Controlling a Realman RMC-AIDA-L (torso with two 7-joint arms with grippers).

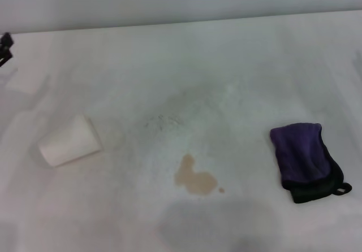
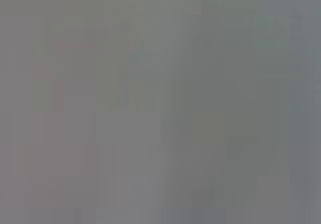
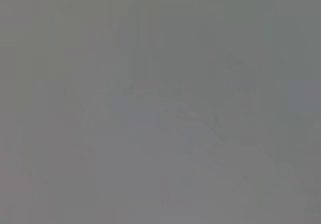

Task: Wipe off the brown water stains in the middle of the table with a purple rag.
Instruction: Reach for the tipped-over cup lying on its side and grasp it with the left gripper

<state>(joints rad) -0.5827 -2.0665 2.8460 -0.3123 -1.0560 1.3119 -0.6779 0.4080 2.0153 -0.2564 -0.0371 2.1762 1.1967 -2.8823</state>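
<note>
- Lying flat on the table (image 1: 237,65), the purple rag (image 1: 305,153) sits folded at the robot's right side, its purple face up and its black edging showing along the near and right sides
- A small black loop (image 1: 341,190) sticks out from the rag's near right corner and rests on the white surface
- The brown water stains (image 1: 194,178) spread as a light tan, irregular blotch near the middle of the table, toward its near edge
- A tiny separate droplet (image 1: 221,190) of the same tan colour lies just beside the blotch on its right, apart from it
- The rag and the stains are well apart, with bare white surface between them; the stain is unwiped
- A white paper cup (image 1: 69,141) lies tipped on its side at the robot's left, well apart from the blotch
- Faint grey speckled smudges (image 1: 163,120) mark the surface behind the blotch, between cup and rag
- A small dark part (image 1: 5,47) shows at the far left edge of the head view; what it belongs to cannot be told
- Neither gripper appears in the head view, and both wrist views show only a plain grey field with nothing to make out, so it is impossible to say whether either gripper's jaws are apart or together, or whether they carry anything
</note>
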